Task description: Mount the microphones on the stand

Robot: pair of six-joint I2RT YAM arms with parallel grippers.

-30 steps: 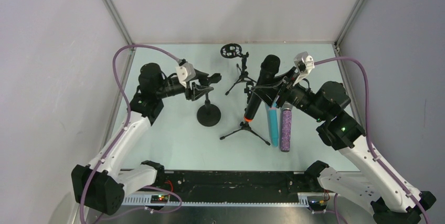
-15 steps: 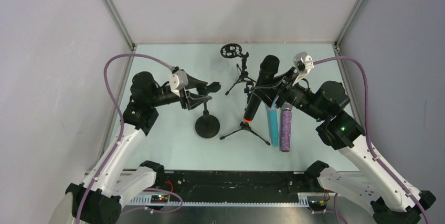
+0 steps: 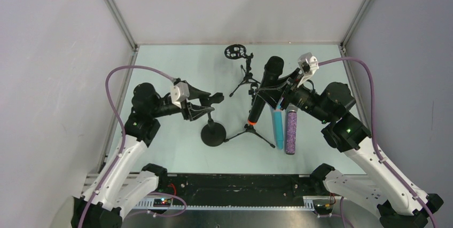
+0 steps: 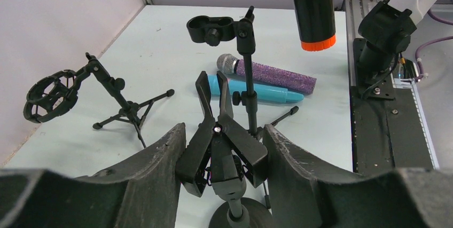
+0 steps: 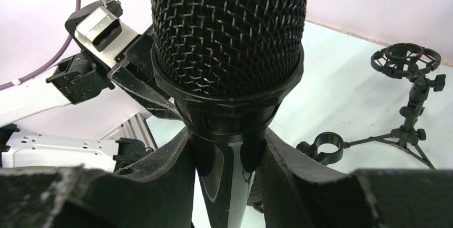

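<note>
gripping stiff, likely slick black microphone (image 3: 257,109) under its head, right gripper (image 3: 273,91) is clamped; left gripper (image 4: 223,140) at nine o'clock pinches stand clip (image 4: 204,97).

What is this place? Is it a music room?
Most likely a robot testing lab, not a music room. A left arm and right arm are bolted to a table boxed in by plain walls. One holds a black microphone, the other a round-base stand.
</note>
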